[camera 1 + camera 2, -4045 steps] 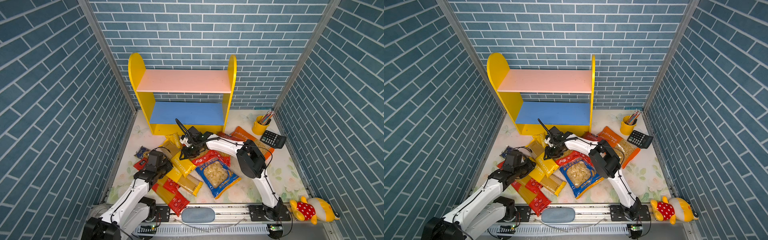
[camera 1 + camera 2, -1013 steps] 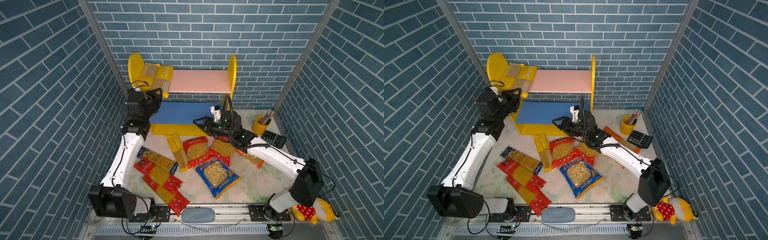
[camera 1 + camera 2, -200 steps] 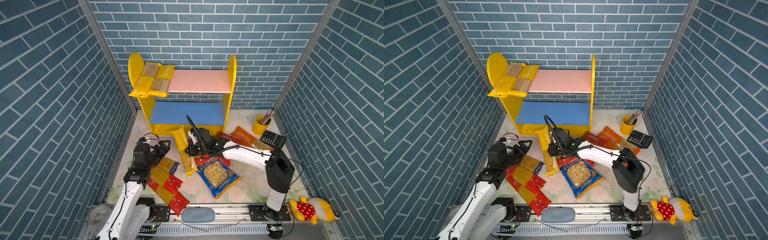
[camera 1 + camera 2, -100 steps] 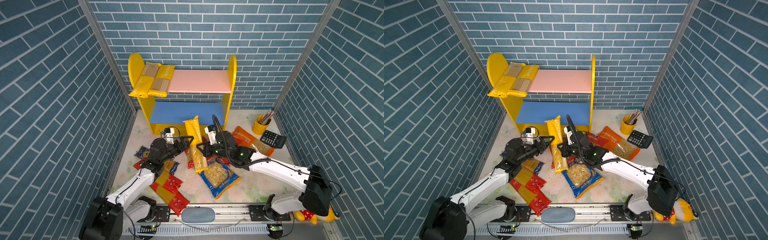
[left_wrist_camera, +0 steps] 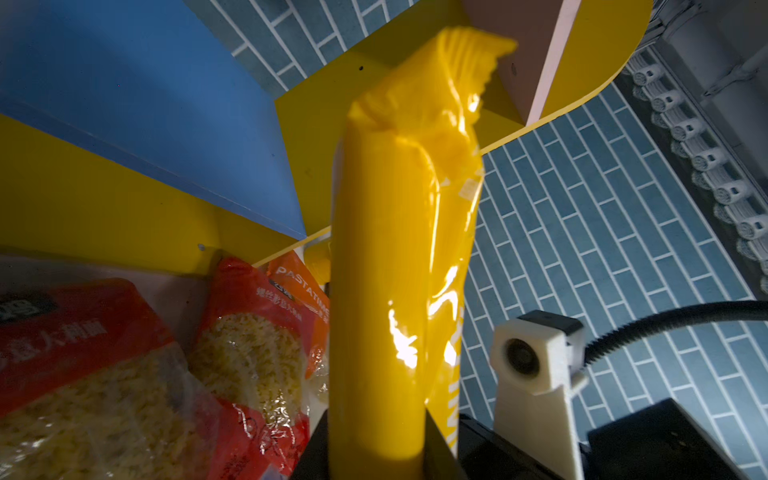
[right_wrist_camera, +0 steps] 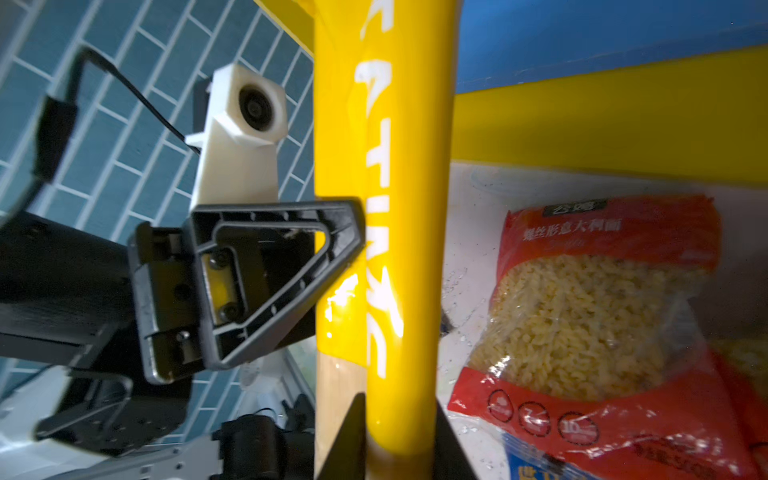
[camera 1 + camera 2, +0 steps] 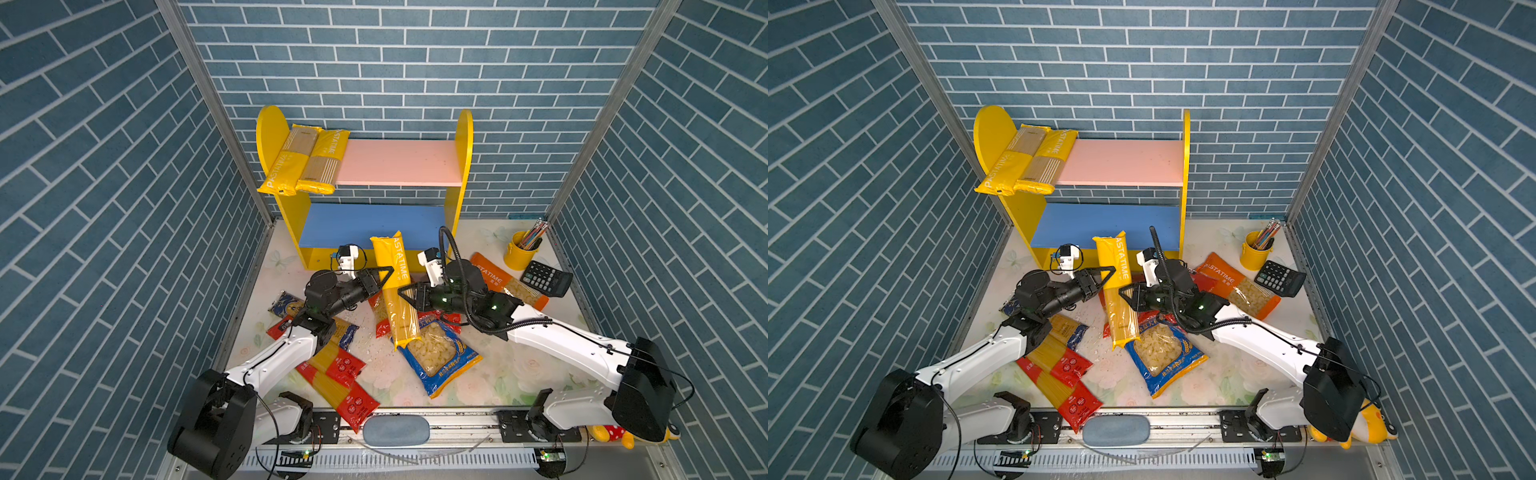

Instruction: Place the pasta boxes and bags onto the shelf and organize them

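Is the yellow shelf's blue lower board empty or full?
Empty: the blue lower board shows bare; two yellow spaghetti packs lie on the pink upper board.

The yellow spaghetti pack [image 7: 392,286] is glossy plastic film, throwing bright highlights in both wrist views and creased at its sealed far end. The red short-pasta bag [image 6: 594,316] is shiny, crinkled film with a clear window. The left end effector [image 7: 384,277] has matt black plastic fingers [image 6: 291,211] with moulded ribs, and its camera mount [image 6: 245,137] is white, faintly grainy plastic. The shelf [image 7: 399,162] has smooth, matt painted boards. The table [image 7: 490,386] carries a smooth flower-print covering. The brick-pattern walls [image 7: 415,62] look matt, and the corner posts [image 7: 214,104] are dull silver metal.
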Controlling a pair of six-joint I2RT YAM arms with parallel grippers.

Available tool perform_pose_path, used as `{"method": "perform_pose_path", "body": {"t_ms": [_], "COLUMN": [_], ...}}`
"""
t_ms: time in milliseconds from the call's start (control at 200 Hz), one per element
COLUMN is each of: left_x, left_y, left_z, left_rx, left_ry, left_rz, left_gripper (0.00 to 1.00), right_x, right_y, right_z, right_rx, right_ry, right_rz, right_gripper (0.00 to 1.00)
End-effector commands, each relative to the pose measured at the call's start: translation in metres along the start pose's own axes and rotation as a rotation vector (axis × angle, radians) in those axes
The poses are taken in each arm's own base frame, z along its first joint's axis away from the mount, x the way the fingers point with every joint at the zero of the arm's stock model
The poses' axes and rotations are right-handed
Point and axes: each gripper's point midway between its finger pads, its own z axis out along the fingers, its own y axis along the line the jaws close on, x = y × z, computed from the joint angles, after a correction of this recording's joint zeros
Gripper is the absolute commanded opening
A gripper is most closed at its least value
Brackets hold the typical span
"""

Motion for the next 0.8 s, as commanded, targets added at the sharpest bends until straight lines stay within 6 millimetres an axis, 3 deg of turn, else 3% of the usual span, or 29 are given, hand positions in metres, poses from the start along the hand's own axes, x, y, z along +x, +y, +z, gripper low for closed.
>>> {"method": "perform_pose_path", "body": {"t_ms": [0, 140, 325, 510, 620, 640, 795], "left_x": [-0.014, -0.021, -0.03, -0.036, -0.038, -0.042, -0.05], "left_y": [-0.047, -0.066, -0.091, -0.11, -0.113, -0.124, -0.139], "left_z": [0.001, -0.001, -0.005, -0.008, -0.008, -0.009, -0.007], "left_rx": [0.145, 0.207, 0.27, 0.322, 0.336, 0.358, 0.395], "left_ry": [-0.022, -0.039, -0.063, -0.079, -0.084, -0.093, -0.104], "left_rz": [0.052, 0.043, 0.046, 0.05, 0.053, 0.067, 0.085], "left_gripper": [0.2, 0.13, 0.12, 0.11, 0.11, 0.11, 0.13], "right_x": [-0.014, -0.002, 0.02, 0.033, 0.031, 0.031, 0.022], "right_y": [0.032, 0.013, 0.003, 0.01, 0.02, 0.022, 0.038], "right_z": [-0.019, -0.03, -0.032, -0.036, -0.044, -0.045, -0.054], "right_rx": [-0.219, -0.294, -0.329, -0.413, -0.475, -0.485, -0.564], "right_ry": [-0.039, -0.017, 0.054, 0.088, 0.076, 0.076, 0.049], "right_rz": [0.025, 0.098, 0.1, 0.101, 0.104, 0.104, 0.112], "right_gripper": [0.38, 0.54, 0.61, 0.59, 0.56, 0.55, 0.5]}}
